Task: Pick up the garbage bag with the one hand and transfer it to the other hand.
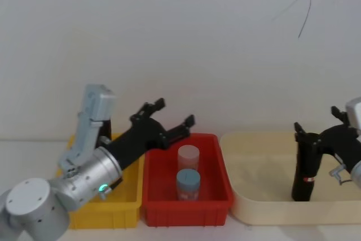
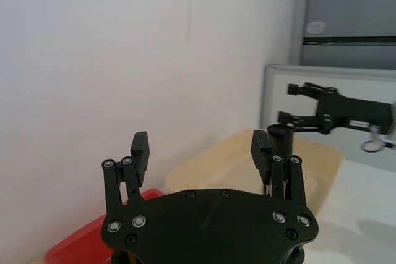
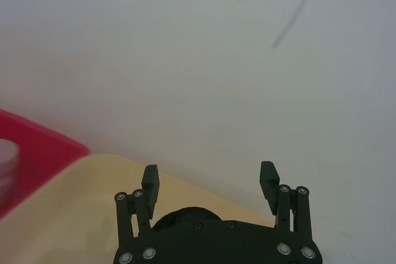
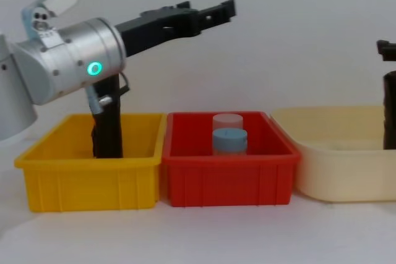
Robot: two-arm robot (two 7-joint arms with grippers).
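I see the garbage bag (image 1: 304, 165) upright in the tub (image 1: 254, 208), right gripper (image 3: 209, 174) at its top, jaws apart (left gripper (image 2: 199, 143) too).

White table (image 4: 198, 239): yellow bin (image 4: 86, 183), red bin (image 4: 229, 180), cream tub (image 4: 340, 174) side by side.

red bin (image 1: 186, 213): set directly below left gripper (image 1: 175, 112); pale jar (image 1: 188, 155) and blue-lidded jar (image 1: 188, 182) stood inside
yellow bin (image 1: 113, 215): butted against red bin, wrist side; slim black roll (image 4: 108, 129) stood inside
cream tray (image 1: 265, 210): placed beyond fingertips, robot's right
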